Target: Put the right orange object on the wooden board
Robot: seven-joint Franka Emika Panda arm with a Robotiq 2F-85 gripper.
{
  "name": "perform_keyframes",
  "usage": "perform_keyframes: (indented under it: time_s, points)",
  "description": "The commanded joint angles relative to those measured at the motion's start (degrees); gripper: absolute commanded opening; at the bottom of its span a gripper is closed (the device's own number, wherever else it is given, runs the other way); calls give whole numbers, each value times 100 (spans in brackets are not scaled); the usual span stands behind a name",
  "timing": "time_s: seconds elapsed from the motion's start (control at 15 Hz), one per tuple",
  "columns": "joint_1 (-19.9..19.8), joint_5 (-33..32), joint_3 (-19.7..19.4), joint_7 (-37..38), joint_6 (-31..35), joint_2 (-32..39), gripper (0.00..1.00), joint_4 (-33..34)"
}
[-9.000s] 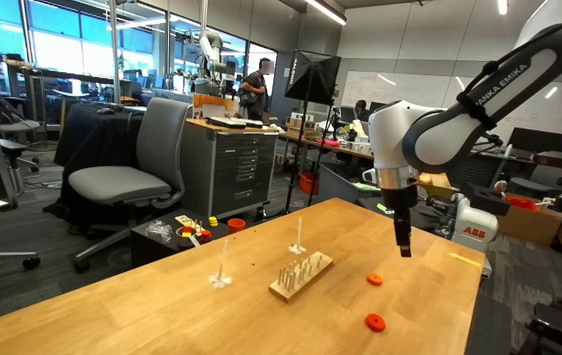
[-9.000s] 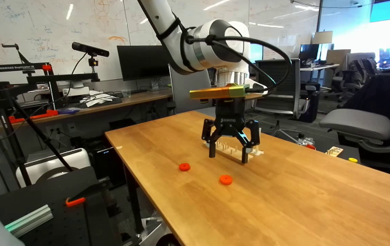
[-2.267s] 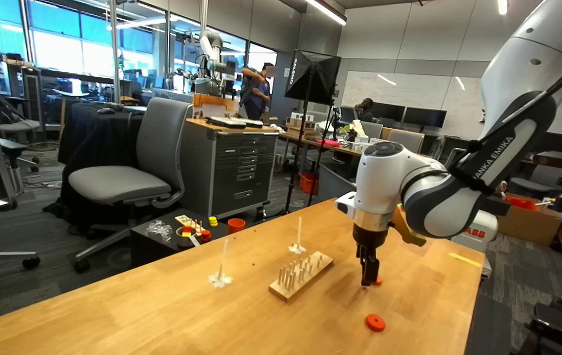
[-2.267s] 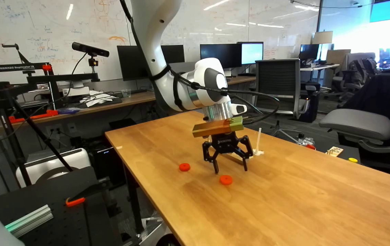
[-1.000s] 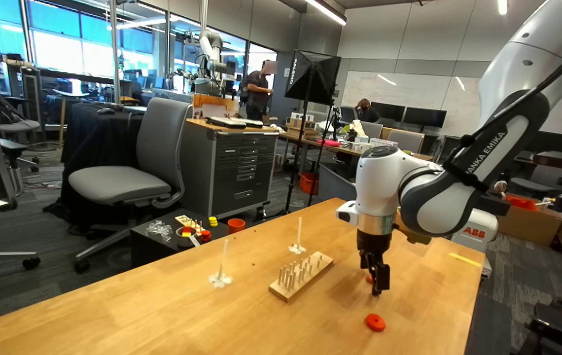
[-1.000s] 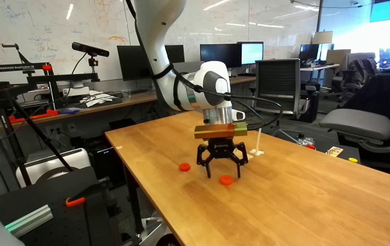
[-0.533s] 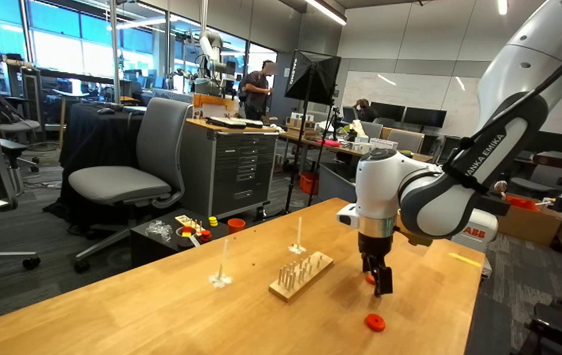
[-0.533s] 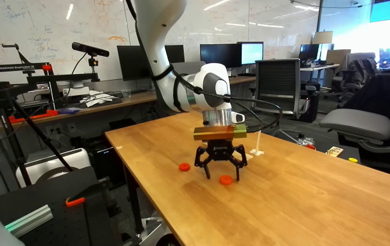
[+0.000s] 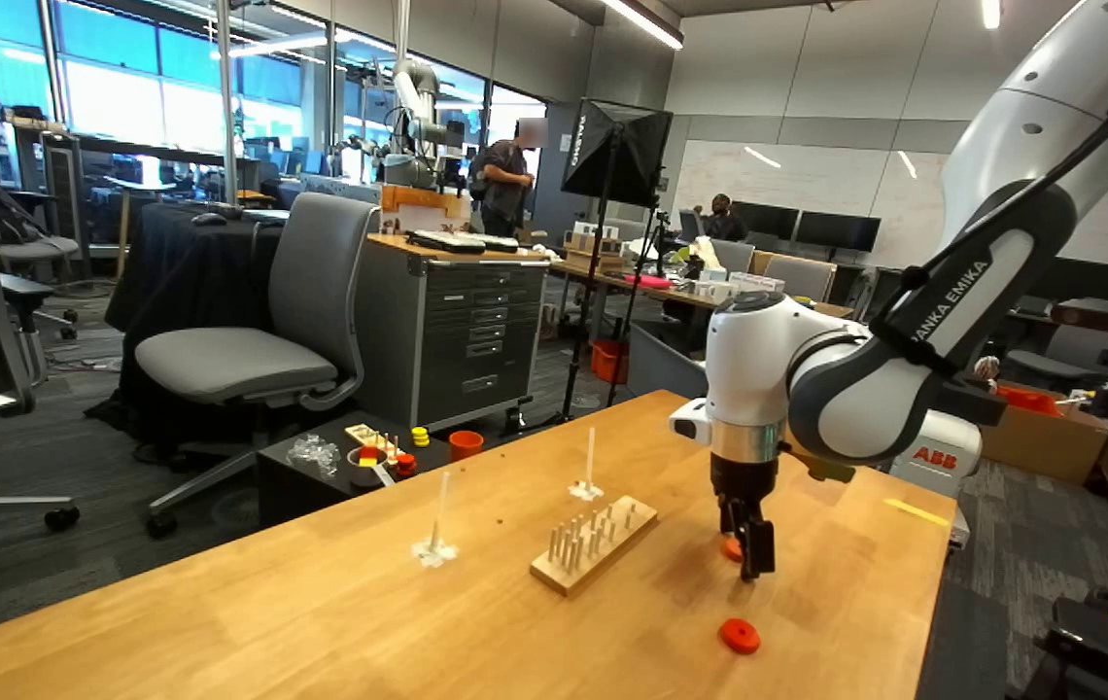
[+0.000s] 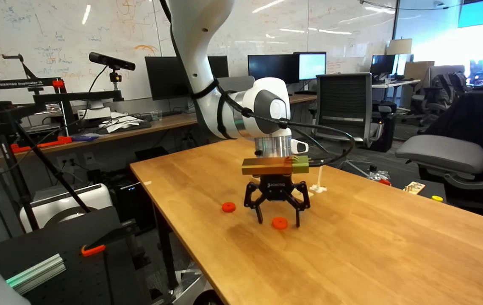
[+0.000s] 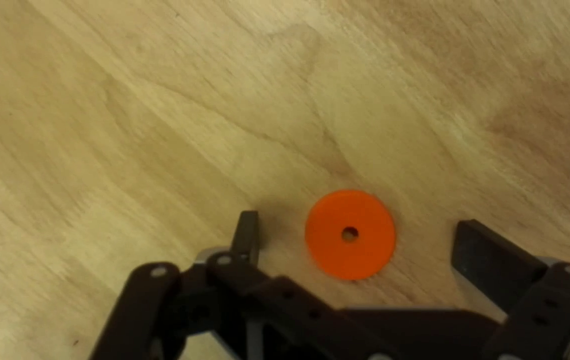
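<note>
The right orange object is a flat red-orange disc with a small centre hole, lying on the tabletop. In the wrist view this disc point(image 11: 370, 252) sits between my gripper's point(image 11: 357, 219) two black fingers, with a gap on each side. My gripper point(image 10: 278, 223) points down over the disc point(image 10: 279, 226) in an exterior view, open and close to the table. The arm partly hides the disc point(image 9: 731, 550) in an exterior view. The wooden board point(image 9: 603, 546), a pale slab with several upright pegs, lies apart from the gripper; behind the gripper the board point(image 10: 305, 194) is mostly hidden.
A look-alike orange disc point(image 9: 740, 637) lies on the table a short way from the gripper. Two thin white rods point(image 9: 440, 515) stand taped to the tabletop point(image 9: 369, 622) beyond the board. A low black box point(image 9: 321, 496) with small parts stands past the table edge.
Compared with nine seconds ago, my gripper has come down from higher up to the disc. During the last second it has shifted slightly sideways. The discs and the board have not moved.
</note>
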Motion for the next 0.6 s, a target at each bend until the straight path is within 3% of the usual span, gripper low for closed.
perform_keyframes:
  time_s: [0.0, 0.53]
  points:
    - [-10, 26, -14, -6, -12, -2, 100, 10]
    - [43, -30, -29, -29, -155, -12, 100, 32]
